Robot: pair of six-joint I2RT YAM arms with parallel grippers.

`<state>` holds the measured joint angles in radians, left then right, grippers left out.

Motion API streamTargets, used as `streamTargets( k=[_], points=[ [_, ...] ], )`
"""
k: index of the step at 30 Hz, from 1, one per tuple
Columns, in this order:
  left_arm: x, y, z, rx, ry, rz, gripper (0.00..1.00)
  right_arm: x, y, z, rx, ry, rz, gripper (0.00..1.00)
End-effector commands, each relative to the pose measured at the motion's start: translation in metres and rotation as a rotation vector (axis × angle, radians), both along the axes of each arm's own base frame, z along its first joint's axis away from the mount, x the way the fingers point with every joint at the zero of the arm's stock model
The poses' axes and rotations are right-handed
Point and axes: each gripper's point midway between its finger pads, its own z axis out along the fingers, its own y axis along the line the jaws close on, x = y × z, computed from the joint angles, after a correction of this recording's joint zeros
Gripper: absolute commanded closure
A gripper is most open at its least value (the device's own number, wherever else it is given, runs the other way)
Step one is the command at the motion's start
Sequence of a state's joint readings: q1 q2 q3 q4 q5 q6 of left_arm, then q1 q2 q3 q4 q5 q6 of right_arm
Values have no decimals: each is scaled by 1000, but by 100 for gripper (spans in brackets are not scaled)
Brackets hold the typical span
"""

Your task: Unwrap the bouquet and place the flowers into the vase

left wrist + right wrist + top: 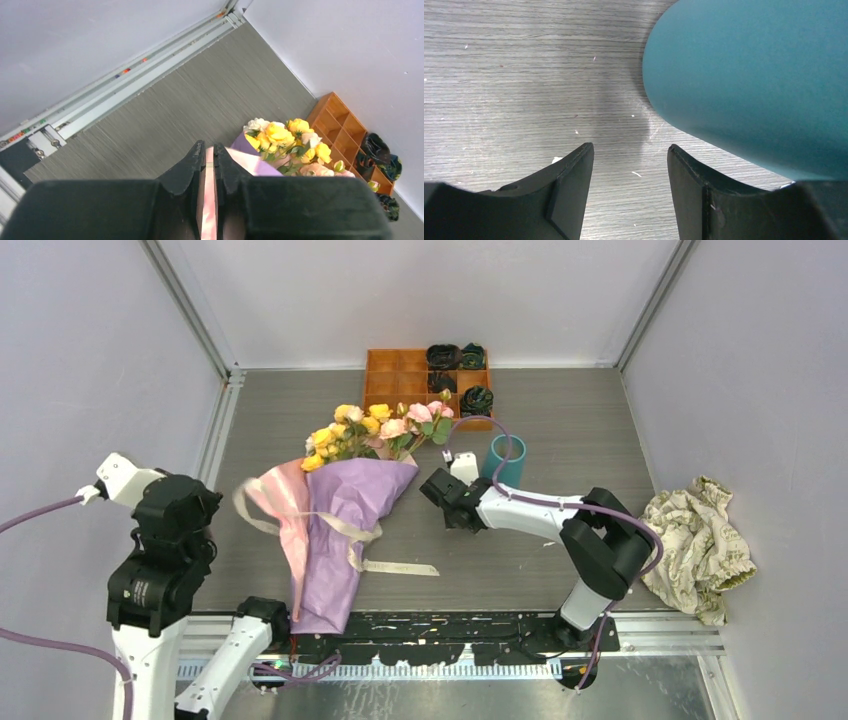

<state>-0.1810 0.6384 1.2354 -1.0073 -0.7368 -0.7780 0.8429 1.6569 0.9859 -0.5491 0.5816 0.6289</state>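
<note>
Paper is the matter: my left gripper (209, 146) has its fingers nearly together on nothing, clear of the pink wrapper (209, 210), well left of the vase (505, 460). The bouquet (345, 515) lies flat to the left of the vase, stem end toward my bases, its flowers (375, 428) at the far end and slanting toward the vase. My right gripper (630, 150) stands partly wide and empty, with the vase just ahead and to its right. I judge the peeling falls to the left arm.
</note>
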Motion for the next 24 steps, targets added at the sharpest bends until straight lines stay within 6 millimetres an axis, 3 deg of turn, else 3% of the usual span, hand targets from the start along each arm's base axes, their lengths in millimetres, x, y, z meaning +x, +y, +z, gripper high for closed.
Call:
streamTargets(
  k=[1, 5, 8, 11, 16, 20, 24],
  points=[
    [6, -6, -19, 1, 58, -36, 85, 5, 4, 23, 72, -55, -3, 38],
    [11, -12, -44, -7, 96, -66, 79, 1, 20, 32, 169, -59, 28, 39],
    [17, -22, -51, -16, 101, -123, 78, -6, 49, 44, 296, -68, 101, 38],
    [34, -50, -57, -42, 76, -286, 78, -14, 88, 52, 478, -28, 174, 37],
    [46, -81, -88, -125, 114, -426, 83, -25, 150, 42, 651, 107, 264, 37],
    [47, -85, -102, -137, 145, -440, 84, -35, 192, 31, 702, 173, 330, 37],
    [46, -86, -104, -139, 137, -449, 84, -41, 220, 27, 745, 204, 357, 37]
  ],
)
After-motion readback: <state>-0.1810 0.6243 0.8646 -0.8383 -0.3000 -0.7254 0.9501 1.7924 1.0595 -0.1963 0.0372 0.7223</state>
